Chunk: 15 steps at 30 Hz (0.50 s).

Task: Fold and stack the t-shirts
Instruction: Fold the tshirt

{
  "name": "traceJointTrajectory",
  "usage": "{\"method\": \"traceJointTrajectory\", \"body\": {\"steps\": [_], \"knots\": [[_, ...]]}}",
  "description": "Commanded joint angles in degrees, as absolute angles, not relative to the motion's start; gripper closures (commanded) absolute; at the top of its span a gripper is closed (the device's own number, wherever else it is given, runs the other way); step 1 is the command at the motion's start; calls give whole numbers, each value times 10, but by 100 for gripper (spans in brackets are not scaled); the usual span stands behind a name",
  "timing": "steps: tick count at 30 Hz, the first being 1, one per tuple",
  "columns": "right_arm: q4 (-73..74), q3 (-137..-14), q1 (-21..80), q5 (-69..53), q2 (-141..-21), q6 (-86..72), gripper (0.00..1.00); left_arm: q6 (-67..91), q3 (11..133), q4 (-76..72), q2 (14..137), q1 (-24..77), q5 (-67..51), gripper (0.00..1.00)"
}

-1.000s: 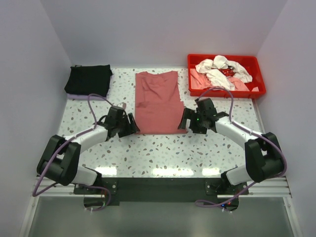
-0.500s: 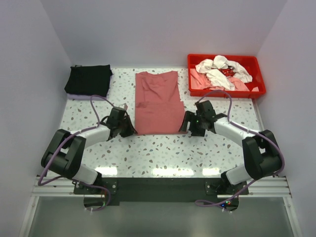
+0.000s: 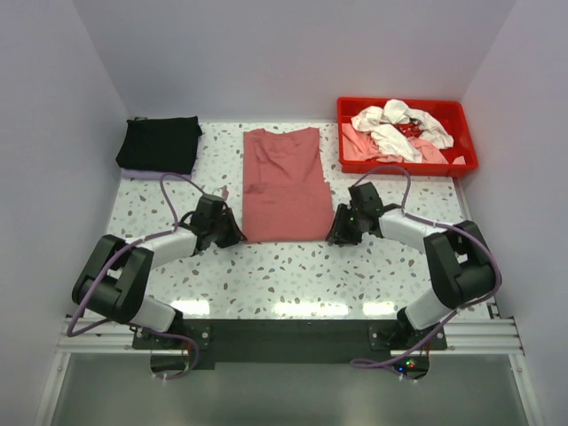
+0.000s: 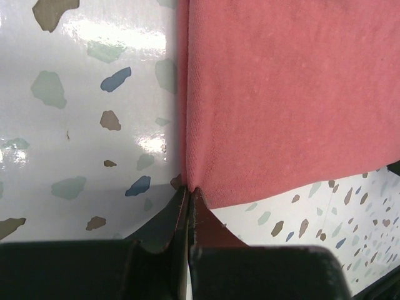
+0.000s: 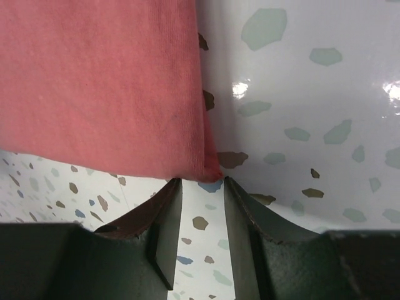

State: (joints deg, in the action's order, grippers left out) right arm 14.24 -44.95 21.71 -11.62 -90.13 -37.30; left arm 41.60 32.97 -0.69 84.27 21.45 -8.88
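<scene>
Two corners are being taken: left pincer [image 4: 189,190] pressed together on the red shirt's [image 3: 284,182] near corner, right pincer [image 5: 202,181] spread astride the other. Mid-table [image 3: 293,266], it seems half folded. The black shirt [image 3: 160,144] lies folded far left; other shirts [image 3: 395,129] wait in the tray [image 3: 470,165].

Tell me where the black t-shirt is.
In the top view, the black t-shirt lies folded at the far left corner of the table, left of the brick-red t-shirt.

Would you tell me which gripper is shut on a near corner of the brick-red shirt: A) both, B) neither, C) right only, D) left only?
D: the left gripper is shut on a corner of the brick-red shirt, while the right gripper has its jaws apart at the other corner.
</scene>
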Motion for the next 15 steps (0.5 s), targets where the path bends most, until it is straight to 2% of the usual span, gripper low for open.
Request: {"method": "traceJointTrajectory", "body": {"steps": [1, 6, 7, 9, 10, 15], "knots": [[114, -462, 216, -104, -925, -363, 64, 419, 312, 9, 838, 218, -90, 100], [101, -469, 216, -112, -951, -354, 72, 419, 312, -11, 837, 218, -91, 100], [95, -469, 216, -117, -953, -350, 80, 419, 309, -12, 835, 218, -93, 100], [84, -466, 216, -128, -950, -340, 88, 419, 308, -18, 836, 218, -94, 100], [77, -463, 216, -142, -949, -338, 100, 420, 306, -19, 835, 218, -93, 100], [89, -448, 217, -150, -930, -324, 100, 423, 296, -14, 831, 219, -100, 100]]}}
